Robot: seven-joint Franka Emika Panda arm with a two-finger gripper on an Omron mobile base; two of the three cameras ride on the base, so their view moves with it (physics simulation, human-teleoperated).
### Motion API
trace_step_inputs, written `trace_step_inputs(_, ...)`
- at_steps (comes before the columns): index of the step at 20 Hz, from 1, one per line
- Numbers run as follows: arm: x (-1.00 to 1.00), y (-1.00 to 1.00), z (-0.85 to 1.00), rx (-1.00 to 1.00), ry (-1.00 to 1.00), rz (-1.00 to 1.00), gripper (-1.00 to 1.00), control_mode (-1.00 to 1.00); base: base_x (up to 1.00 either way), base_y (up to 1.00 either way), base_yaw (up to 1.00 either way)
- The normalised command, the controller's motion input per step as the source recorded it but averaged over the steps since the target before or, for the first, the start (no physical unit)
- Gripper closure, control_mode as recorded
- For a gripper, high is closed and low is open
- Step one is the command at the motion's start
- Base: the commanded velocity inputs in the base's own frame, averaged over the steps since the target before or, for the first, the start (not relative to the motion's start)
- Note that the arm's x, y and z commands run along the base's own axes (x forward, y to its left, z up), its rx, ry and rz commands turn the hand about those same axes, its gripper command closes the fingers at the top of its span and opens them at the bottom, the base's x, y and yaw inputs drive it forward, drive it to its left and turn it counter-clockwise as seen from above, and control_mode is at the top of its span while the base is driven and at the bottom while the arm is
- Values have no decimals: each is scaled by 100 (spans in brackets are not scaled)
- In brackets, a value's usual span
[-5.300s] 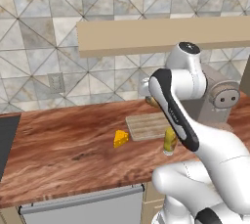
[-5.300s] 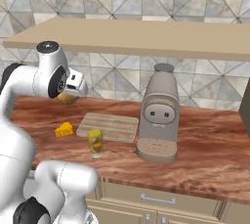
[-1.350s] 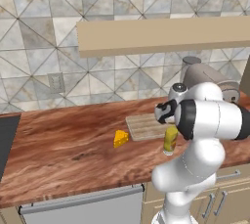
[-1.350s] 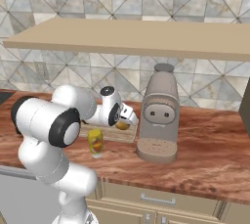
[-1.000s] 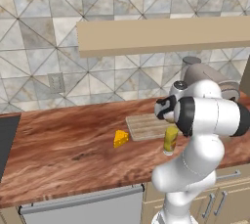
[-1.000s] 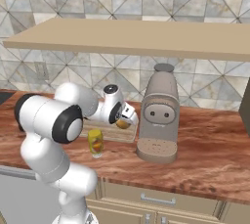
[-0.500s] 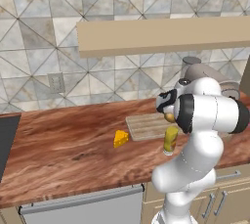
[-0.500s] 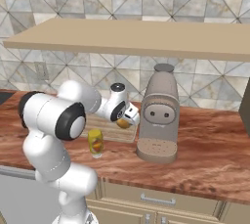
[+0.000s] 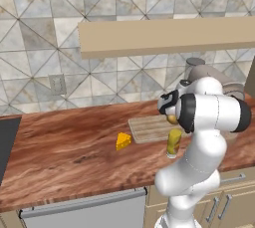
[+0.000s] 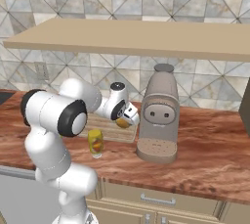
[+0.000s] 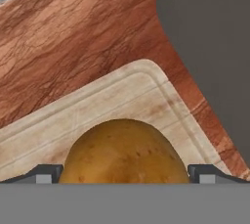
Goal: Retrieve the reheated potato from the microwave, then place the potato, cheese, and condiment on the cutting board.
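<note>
The golden-brown potato (image 11: pixel 124 152) is held above the light wooden cutting board (image 11: pixel 97 110), near its corner by the coffee machine. My gripper (image 11: pixel 126 174) is closed on it, one fingertip at each side of the potato. From the left base, the potato (image 9: pixel 172 119) peeks out beside the hand at the right end of the cutting board (image 9: pixel 147 128). The yellow cheese (image 9: pixel 123 141) wedge sits on the counter left of the board. The condiment (image 9: pixel 174 143) bottle stands upright in front of the board, close to my arm. The microwave is out of view.
A tall beige coffee machine (image 10: pixel 158 115) stands just right of the board, close to my hand. A wooden shelf (image 9: pixel 164 35) runs overhead along the tiled wall. A dark appliance edge (image 9: pixel 5 142) sits at the counter's far left.
My fingers still grip the potato, which is held above the cutting board. The hand has risen slightly; cheese and bottle have not moved.
</note>
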Motion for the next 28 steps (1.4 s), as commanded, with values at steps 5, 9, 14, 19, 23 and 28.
trace_step_inputs(5, -19, 11, -12, 0, 0, -6, -100, -100, 0, 0, 0)
trace_step_inputs(9, -36, 17, -6, 0, 0, -3, -100, -100, 0, 0, 0)
trace_step_inputs(14, -19, 11, -5, 0, 0, 0, -100, -100, 0, 0, 0)
trace_step_inputs(19, 21, 2, -21, -10, 0, 0, -100, -100, 0, 0, 0)
trace_step_inputs(23, 39, 0, -52, -14, 0, 0, -100, -100, 0, 0, 0)
trace_step_inputs(28, 20, -2, -47, -13, -6, -1, -100, -100, 0, 0, 0)
